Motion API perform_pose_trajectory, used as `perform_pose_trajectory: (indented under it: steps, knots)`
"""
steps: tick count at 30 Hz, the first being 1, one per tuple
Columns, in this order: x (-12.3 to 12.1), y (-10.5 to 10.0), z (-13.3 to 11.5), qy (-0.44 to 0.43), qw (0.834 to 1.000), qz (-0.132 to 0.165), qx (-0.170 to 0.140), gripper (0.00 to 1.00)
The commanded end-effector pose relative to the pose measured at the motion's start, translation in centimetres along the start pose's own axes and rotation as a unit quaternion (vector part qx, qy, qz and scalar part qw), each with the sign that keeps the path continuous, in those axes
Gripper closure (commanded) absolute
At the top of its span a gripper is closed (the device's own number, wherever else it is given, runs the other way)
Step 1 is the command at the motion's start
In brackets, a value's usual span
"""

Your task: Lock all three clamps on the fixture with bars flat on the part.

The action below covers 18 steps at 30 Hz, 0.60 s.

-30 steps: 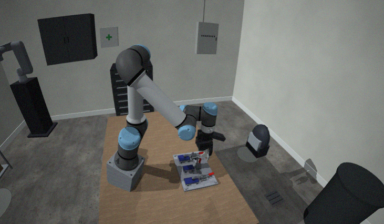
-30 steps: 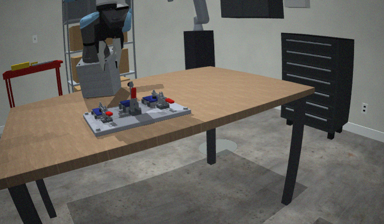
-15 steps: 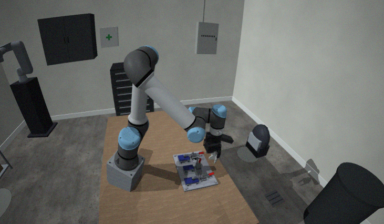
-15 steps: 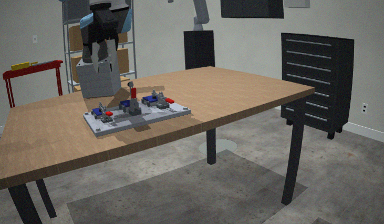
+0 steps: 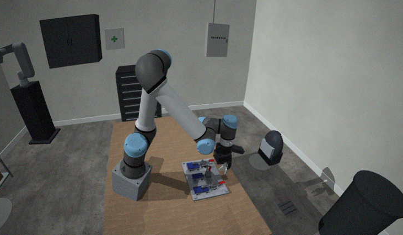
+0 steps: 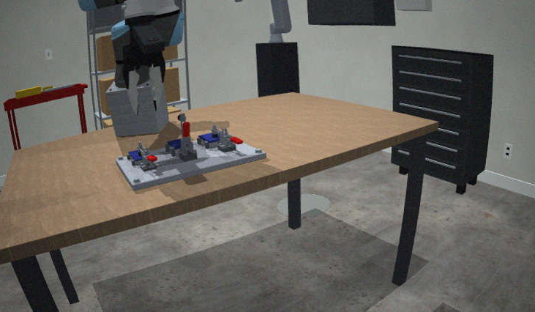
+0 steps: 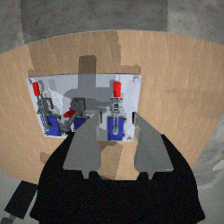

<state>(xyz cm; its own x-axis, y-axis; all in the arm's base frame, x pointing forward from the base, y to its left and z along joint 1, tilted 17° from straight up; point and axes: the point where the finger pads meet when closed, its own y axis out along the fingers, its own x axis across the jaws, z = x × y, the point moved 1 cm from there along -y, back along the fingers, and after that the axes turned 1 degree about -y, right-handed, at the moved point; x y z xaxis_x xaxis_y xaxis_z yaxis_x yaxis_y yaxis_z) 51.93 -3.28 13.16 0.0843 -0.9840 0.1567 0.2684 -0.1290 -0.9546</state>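
Now | two-jaw dark gripper [image 6: 145, 101] part-spread, pinching nothing, above grey fixture plate [image 6: 207, 164] | upright red-handled middle clamp [image 6: 186, 130]: push past stiff point, until stop.

White-tubed arm [image 5: 179, 112], dark grey joints, blue caps, grey fingers

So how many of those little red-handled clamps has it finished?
Two look done: the outer clamps' handles and lie flat, though flat need not mean locked. The middle handle stands upright, so that one is left. The hand hovers above the fixture, holding nothing.
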Motion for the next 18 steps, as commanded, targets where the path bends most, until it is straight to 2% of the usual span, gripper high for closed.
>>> perform_pose_trajectory:
  steps: [1,7,12,18]
  knots:
    - [0.0,0.3,0.1,0.000,1.000,0.000,0.001,0.72]
    - [0.0,0.3,0.1,0.000,1.000,0.000,0.001,0.72]
    - [0.0,3.3,0.1,0.000,1.000,0.000,0.001,0.72]
    - [0.0,3.3,0.1,0.000,1.000,0.000,0.001,0.72]
